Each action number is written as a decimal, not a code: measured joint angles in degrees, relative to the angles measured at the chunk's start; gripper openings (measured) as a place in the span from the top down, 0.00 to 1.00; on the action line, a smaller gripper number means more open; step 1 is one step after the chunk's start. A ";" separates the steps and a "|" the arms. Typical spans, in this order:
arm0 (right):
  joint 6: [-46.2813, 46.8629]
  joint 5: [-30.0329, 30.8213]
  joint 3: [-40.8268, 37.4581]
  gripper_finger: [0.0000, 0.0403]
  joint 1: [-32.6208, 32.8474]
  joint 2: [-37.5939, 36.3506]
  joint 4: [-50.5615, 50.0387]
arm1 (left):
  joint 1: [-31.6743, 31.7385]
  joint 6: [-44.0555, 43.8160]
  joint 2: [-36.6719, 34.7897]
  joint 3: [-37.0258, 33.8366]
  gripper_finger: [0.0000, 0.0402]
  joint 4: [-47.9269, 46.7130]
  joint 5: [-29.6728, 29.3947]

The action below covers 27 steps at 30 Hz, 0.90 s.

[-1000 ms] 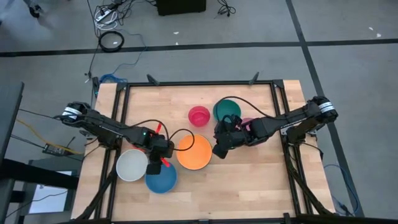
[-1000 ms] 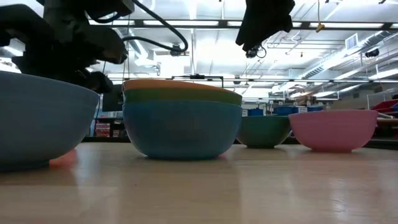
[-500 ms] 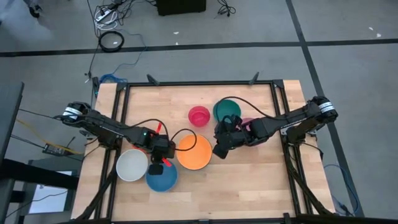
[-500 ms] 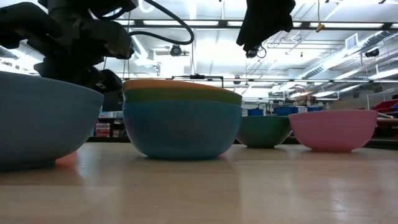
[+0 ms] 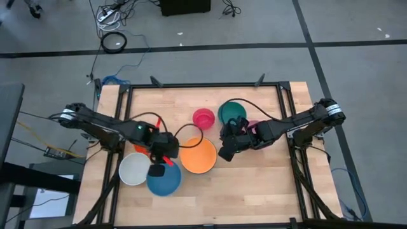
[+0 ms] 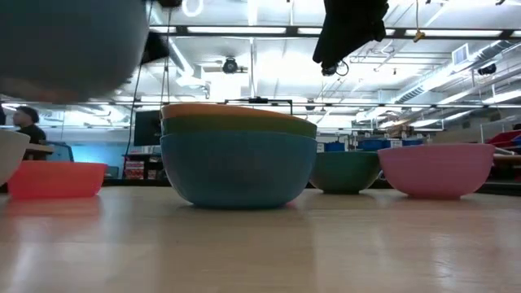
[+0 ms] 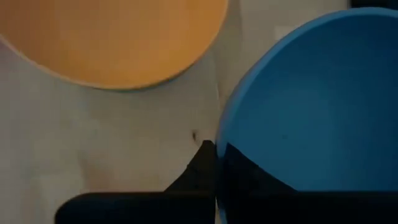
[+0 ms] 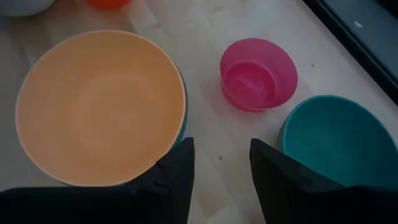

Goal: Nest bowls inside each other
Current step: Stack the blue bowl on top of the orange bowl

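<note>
Where the left pincer (image 5: 159,169) sits over the near-left part of the bench (image 5: 254,184), its fingers are pressed together on the rim of the blue bowl (image 5: 165,180), one finger (image 7: 198,174) outside the wall and the other inside. In the low view that bowl hangs clear of the bench at the upper left, so it is lifted, tilted a little, and carried by the rim alone. Just beside it on the left lies the white bowl (image 5: 135,168), resting on the wood, and a red-orange bowl (image 6: 55,179) stands on the bench behind, partly hidden under the left arm in the high view.

The right pincer (image 5: 224,152) hovers above the bench near the middle, at the right edge of the orange bowl (image 5: 198,156). Its fingers (image 8: 177,171) stand moderately apart with bare wood showing between them, and they hold nothing and touch nothing. The orange bowl is the top of a stack: the low view shows it seated in a green bowl (image 6: 244,126), which sits in a larger blue-teal bowl (image 6: 236,171).

Farther back on the bench stand the small pink bowl (image 5: 203,118) and, just beside it, the teal bowl (image 5: 231,112), each on its own. A mauve bowl (image 6: 435,169) stands to the right, mostly hidden under the right arm from above.
</note>
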 joint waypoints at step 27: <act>26.07 12.01 0.00 0.68 2.35 0.00 -32.77 | 18.14 22.10 18.61 9.59 0.98 15.00 -8.17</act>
